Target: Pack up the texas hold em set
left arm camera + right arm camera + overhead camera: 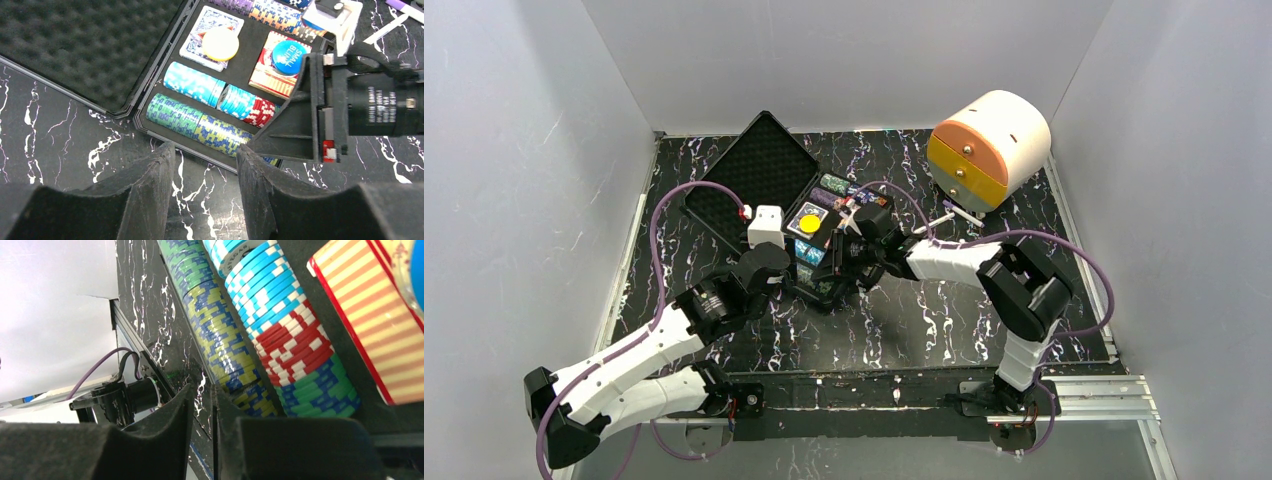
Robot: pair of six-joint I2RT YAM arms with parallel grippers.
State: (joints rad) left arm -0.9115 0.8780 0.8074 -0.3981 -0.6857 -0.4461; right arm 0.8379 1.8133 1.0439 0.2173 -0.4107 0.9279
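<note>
The black case lies open with its foam-lined lid (754, 170) flat at the back left. Its tray (150, 132) holds rows of multicoloured chips (200, 122), two card decks (267, 77), a yellow button (220, 43) and a blue button (290, 57). My left gripper (202, 150) hovers open over bare table just in front of the tray's near rim, nothing between its fingers. My right gripper (202, 390) sits low at the tray's near corner beside the yellow-and-blue chips (220, 340). Its fingers stand a narrow slit apart, and only table and the case rim show in the gap.
A cream-and-orange round drawer box (989, 145) stands at the back right, with a small white piece (959, 212) lying in front of it. Grey walls close in the black marbled table (944, 320) on three sides. Both arms crowd the tray's near side.
</note>
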